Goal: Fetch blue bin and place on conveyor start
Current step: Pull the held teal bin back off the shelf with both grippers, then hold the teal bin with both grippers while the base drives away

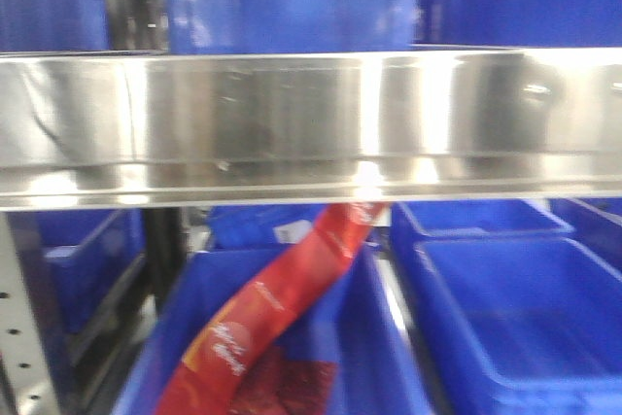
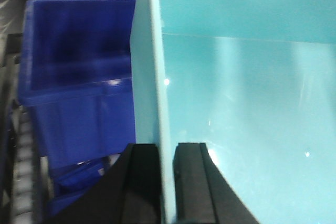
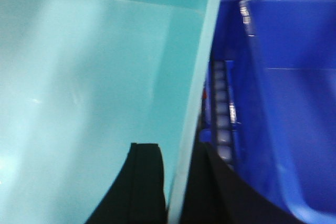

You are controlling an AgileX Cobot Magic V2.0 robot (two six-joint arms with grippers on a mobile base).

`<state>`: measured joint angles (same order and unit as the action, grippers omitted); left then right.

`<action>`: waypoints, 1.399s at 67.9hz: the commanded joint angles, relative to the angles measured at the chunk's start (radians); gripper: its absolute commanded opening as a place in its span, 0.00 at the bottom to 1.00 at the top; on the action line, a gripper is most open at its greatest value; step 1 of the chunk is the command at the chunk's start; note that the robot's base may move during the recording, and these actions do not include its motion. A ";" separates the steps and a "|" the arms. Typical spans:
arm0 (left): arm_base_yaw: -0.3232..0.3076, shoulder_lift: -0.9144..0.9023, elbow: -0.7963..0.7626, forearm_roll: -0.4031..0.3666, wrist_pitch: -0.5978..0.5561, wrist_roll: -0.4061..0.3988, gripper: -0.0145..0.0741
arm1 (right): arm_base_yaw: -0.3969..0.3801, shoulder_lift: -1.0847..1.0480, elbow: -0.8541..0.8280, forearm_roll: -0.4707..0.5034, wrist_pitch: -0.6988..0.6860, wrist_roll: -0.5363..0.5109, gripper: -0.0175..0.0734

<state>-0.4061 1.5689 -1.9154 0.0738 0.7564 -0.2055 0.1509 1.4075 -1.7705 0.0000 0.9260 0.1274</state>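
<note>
The blue bin (image 2: 247,103), a pale turquoise tub, fills most of both wrist views. In the left wrist view my left gripper (image 2: 166,153) is shut on the bin's left wall, one black finger outside and one inside. In the right wrist view my right gripper (image 3: 178,153) is shut on the blue bin's (image 3: 94,77) right wall in the same way, one finger either side. The bin is empty inside. The conveyor start is out of view. The front view shows neither the turquoise bin nor the grippers.
Dark royal-blue bins (image 2: 79,77) (image 3: 289,103) stand close on both outer sides of the held tub. A roller track (image 3: 223,108) runs between them. In the front view a steel shelf beam (image 1: 311,123) crosses at mid height, with dark blue bins (image 1: 515,318) and a red packet (image 1: 262,328) below.
</note>
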 commanded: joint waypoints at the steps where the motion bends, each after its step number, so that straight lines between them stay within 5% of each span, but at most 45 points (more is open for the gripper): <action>1: -0.008 -0.016 -0.013 -0.058 -0.057 -0.004 0.04 | -0.001 -0.012 -0.008 0.010 -0.086 -0.023 0.03; 95: -0.008 -0.016 -0.013 -0.058 -0.057 -0.004 0.04 | -0.001 -0.012 -0.008 0.010 -0.151 -0.023 0.03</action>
<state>-0.4061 1.5665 -1.9154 0.0744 0.7467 -0.2095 0.1472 1.4075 -1.7705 -0.0093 0.8515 0.1215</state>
